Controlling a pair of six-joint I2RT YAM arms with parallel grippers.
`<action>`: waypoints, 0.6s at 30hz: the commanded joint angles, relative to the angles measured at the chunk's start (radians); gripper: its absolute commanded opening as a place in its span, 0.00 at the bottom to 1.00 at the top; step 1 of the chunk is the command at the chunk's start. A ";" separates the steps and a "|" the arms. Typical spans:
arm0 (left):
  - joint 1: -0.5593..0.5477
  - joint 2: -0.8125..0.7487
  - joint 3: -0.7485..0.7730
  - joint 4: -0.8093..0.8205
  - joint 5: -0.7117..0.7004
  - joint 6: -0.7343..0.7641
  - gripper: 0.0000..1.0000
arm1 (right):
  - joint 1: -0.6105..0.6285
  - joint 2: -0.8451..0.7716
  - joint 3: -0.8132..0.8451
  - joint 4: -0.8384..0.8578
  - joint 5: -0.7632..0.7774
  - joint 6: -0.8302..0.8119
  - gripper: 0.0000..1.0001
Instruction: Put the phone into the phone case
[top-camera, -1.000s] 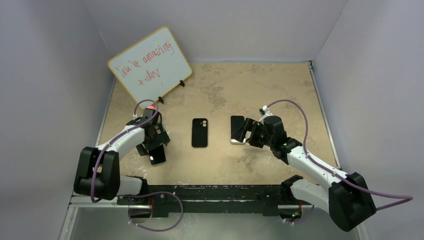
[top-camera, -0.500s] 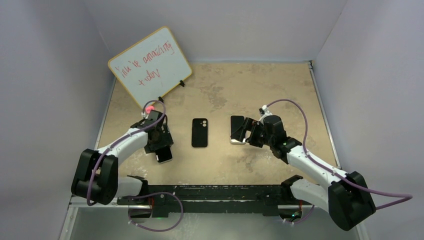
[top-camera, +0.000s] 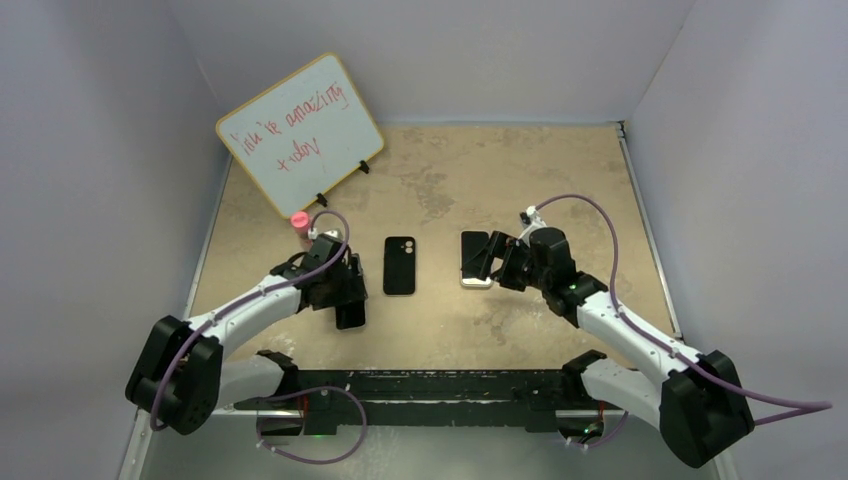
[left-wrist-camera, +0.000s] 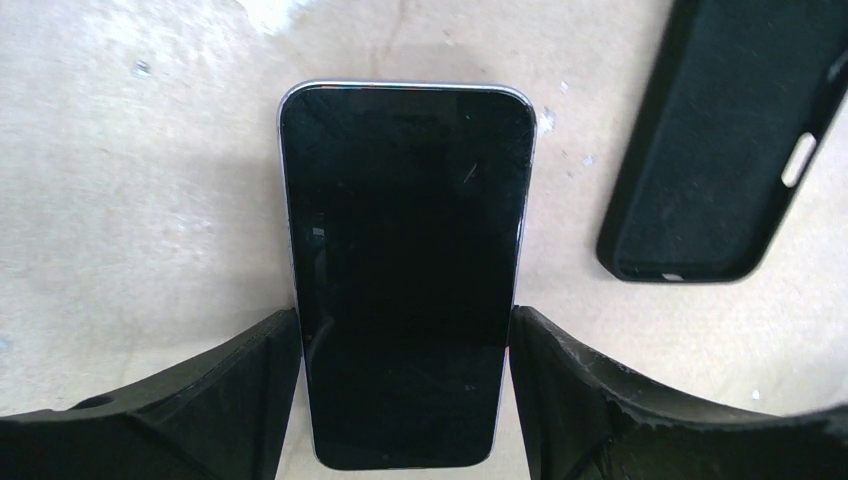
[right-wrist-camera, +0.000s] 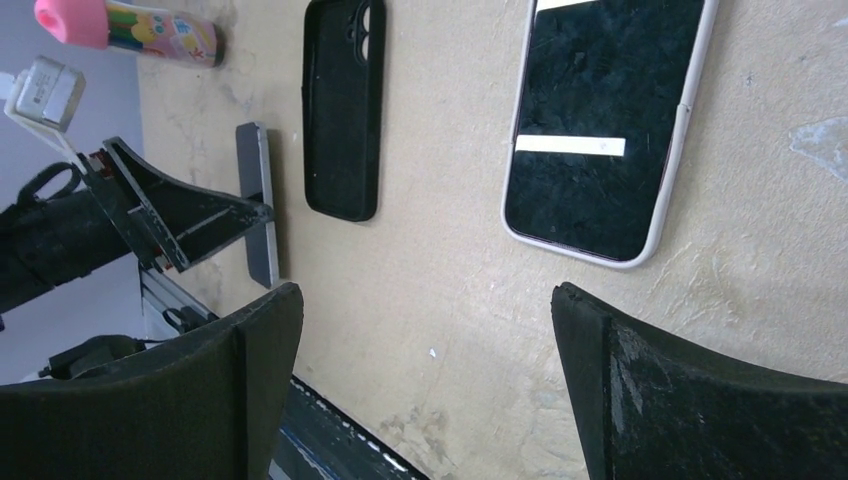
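Your left gripper (left-wrist-camera: 404, 335) is closed on the phone (left-wrist-camera: 405, 250). The two fingers (left-wrist-camera: 250, 385) press on its long sides near the middle, and the black screen with the thin silver rim faces the wrist camera. About half of the phone reaches out past the fingertips. In the right wrist view you see this phone only as a thin grey strip, but it is held nearly flat. I cannot tell whether its far end touches the table (top-camera: 450, 170).

The left arm stretches forward and inward from its base and brings the phone just to the left of the phone case (top-camera: 400, 265). They are near each other but do not touch. The case lies flat with its hollow side up and the camera opening at the far end.

Your right gripper (right-wrist-camera: 425, 300) is wide open and holds nothing. It hangs over the table at the right edge of a second phone (top-camera: 474, 258) (this one has a pale rim and lies screen up). That phone is to the right of the case and apart from it.

Behind the left gripper, a small container with a pink cap stands on the table, and a whiteboard (top-camera: 300, 130) with red writing stands in the far left corner.
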 joint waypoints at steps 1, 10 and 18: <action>-0.049 -0.044 -0.052 0.027 0.101 -0.002 0.55 | 0.004 -0.012 0.062 -0.015 -0.023 0.000 0.93; -0.220 -0.088 -0.095 0.145 0.111 0.018 0.54 | 0.022 0.077 0.194 -0.052 -0.110 -0.062 0.73; -0.357 -0.071 -0.092 0.173 0.081 0.042 0.52 | 0.119 0.243 0.319 -0.058 -0.186 -0.096 0.58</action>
